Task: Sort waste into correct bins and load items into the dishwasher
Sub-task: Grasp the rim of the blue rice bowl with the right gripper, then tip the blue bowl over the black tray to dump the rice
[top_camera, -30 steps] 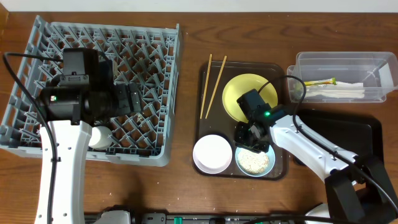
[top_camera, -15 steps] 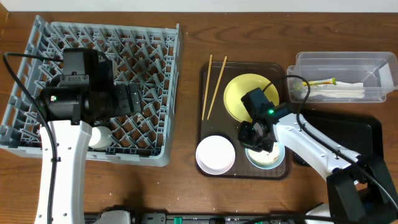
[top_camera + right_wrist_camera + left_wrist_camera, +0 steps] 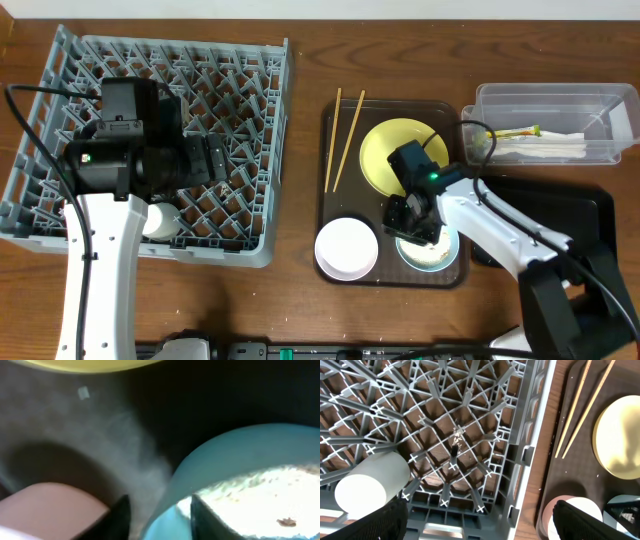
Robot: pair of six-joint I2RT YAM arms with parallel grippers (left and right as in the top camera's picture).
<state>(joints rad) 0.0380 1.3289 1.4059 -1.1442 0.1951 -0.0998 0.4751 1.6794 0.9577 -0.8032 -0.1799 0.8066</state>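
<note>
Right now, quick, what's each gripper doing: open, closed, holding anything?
Left gripper: open, holding nothing.
Right gripper: part open, astride the rim of the light blue bowl.

No readable txt, nos. or logos in any view. Wrapper inside tub has yellow-green print, too small/blurred to make out. Tub itself: no readable label.

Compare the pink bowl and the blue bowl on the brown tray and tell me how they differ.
Colour: the pink bowl is pale pink, the blue bowl light blue. Contents: the blue bowl holds rice; the pink bowl is empty. Contact: the right gripper straddles the blue bowl's rim, one finger inside; nothing touches the pink bowl. Both are round, upright and sit side by side on the brown tray.
</note>
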